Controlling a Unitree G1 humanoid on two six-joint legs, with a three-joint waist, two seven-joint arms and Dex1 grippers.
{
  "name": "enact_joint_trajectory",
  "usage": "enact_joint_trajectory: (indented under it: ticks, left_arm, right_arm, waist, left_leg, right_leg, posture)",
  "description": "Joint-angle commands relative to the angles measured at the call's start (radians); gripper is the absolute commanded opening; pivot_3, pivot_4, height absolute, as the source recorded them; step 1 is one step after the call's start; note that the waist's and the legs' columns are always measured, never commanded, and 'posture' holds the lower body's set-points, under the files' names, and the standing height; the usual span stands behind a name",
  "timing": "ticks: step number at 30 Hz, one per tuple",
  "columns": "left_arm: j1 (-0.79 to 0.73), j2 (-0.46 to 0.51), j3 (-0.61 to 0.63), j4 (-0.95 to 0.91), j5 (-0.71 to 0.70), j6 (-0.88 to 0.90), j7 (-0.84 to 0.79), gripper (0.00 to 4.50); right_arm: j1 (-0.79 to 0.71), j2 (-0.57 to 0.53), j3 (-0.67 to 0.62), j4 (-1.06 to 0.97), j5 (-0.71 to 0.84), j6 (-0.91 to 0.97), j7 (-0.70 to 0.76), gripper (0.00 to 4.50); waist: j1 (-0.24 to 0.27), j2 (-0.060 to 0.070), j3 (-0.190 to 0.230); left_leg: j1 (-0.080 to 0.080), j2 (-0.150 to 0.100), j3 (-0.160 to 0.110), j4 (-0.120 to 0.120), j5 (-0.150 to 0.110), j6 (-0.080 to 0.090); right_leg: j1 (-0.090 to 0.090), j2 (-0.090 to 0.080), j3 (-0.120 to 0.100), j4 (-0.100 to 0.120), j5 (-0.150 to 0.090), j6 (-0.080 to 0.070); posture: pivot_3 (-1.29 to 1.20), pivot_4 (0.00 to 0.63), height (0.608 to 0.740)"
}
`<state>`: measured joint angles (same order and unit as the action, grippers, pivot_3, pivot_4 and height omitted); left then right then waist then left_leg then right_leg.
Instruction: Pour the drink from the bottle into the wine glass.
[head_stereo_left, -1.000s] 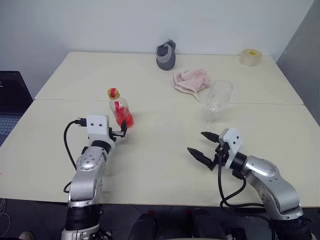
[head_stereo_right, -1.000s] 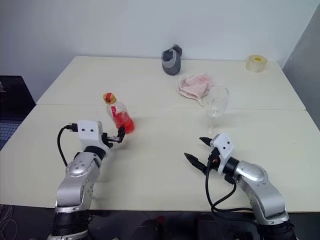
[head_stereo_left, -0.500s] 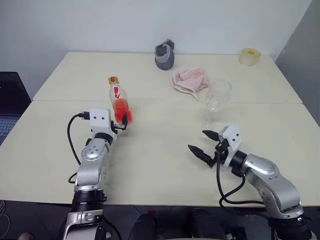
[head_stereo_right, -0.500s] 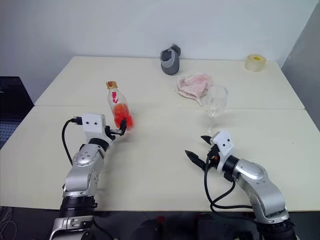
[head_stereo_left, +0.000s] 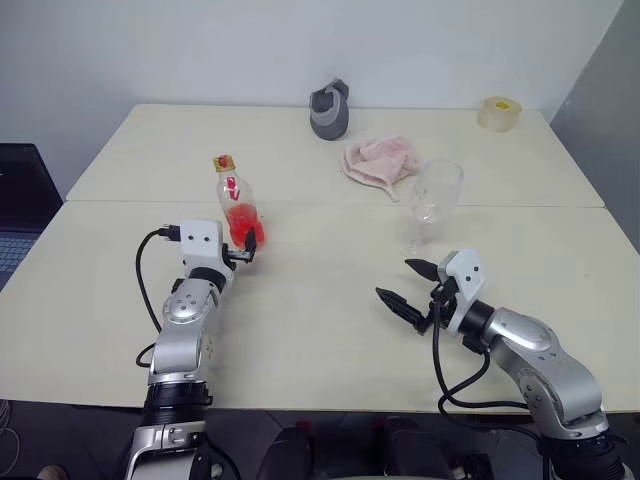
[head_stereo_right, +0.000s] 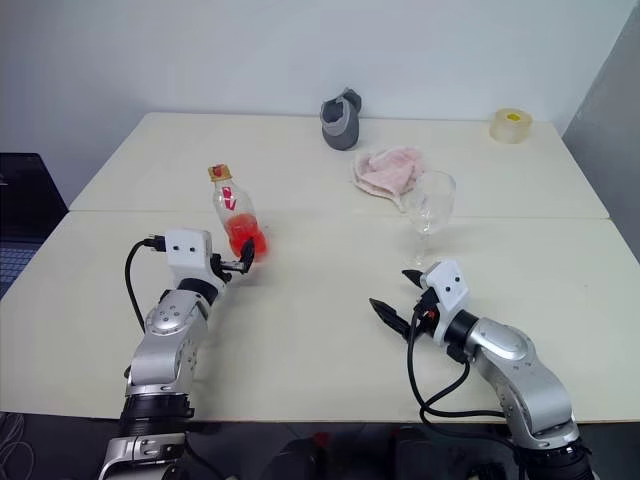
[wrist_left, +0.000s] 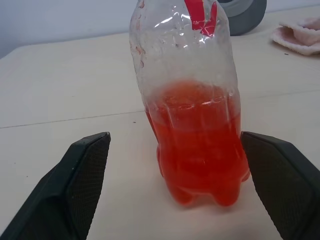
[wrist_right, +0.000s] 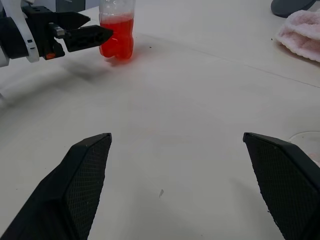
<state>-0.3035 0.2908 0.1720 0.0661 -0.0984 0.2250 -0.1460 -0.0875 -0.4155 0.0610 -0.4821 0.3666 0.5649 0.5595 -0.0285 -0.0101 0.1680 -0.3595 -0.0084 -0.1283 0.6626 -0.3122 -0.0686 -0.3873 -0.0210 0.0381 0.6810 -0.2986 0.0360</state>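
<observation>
Pale table (head_stereo_left: 320, 330), white wall behind: capped bottle (head_stereo_left: 238, 208) of red drink (wrist_left: 200, 150) upright at centre left, between spread-wide left gripper (wrist_left: 180, 187); glass (head_stereo_left: 432, 200) centre right. Reaching stage; next, clamping the bottle. Right gripper (head_stereo_left: 408, 285) likewise released, empty.

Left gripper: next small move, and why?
Probably ease forward a little, then close. The left gripper is open and level with the bottle, which stands upright between its fingers but beyond their tips, ungripped, cap on.
</observation>
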Motion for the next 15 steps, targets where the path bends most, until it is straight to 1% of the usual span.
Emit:
enact_joint_trajectory:
  ticks: [1, 8, 15]
  left_arm:
    - [0.043, -0.003, -0.006, -0.071, 0.004, 0.007, 0.0, 4.48]
    - [0.099, -0.027, -0.027, -0.143, 0.004, 0.042, 0.01, 4.48]
    - [0.134, -0.033, -0.031, -0.179, 0.005, 0.058, 0.008, 4.48]
  right_arm:
    - [-0.001, -0.005, -0.009, -0.034, 0.011, -0.012, 0.0, 4.5]
    - [0.001, -0.003, -0.003, -0.034, 0.007, -0.014, -0.002, 4.5]
    - [0.004, 0.001, 0.003, -0.035, 0.006, -0.015, -0.004, 4.5]
  waist:
    - [-0.001, 0.0, 0.0]
    - [0.0, 0.0, 0.0]
    - [-0.001, 0.0, 0.0]
  left_leg:
    - [0.0, 0.0, 0.0, 0.0, 0.0, 0.0]
    - [0.0, 0.0, -0.002, 0.0, 0.0, 0.0]
    - [0.0, 0.0, -0.001, 0.0, 0.0, 0.0]
  right_leg:
    - [0.0, 0.0, 0.0, 0.0, 0.0, 0.0]
    - [0.0, 0.0, 0.0, 0.0, 0.0, 0.0]
    - [0.0, 0.0, 0.0, 0.0, 0.0, 0.0]
  posture:
    - [0.0, 0.15, 0.74]
    - [0.0, 0.15, 0.74]
    - [0.0, 0.15, 0.74]
